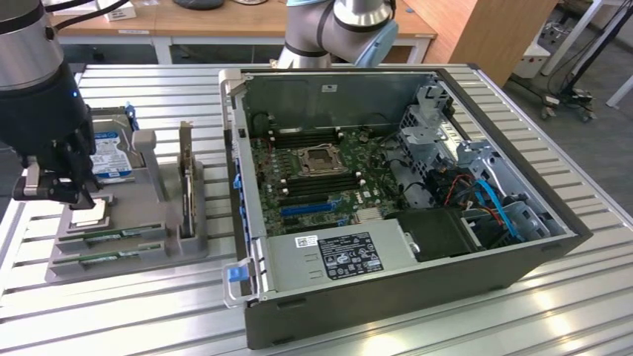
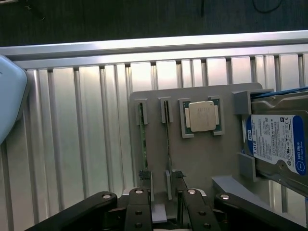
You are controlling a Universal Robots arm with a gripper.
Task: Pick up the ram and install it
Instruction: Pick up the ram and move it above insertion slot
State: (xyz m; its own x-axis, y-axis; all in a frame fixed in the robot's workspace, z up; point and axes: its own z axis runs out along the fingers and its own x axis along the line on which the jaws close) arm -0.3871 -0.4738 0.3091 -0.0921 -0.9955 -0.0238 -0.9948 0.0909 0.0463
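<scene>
With the gripper part open and empty over the tray, take the ram by its flat faces; expect it light, stiff, thin and fragile.

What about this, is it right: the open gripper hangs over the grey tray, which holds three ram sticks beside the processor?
Not three: the wrist view shows two ram sticks in the grey tray beside the processor. The open gripper does hang over the tray.
</scene>
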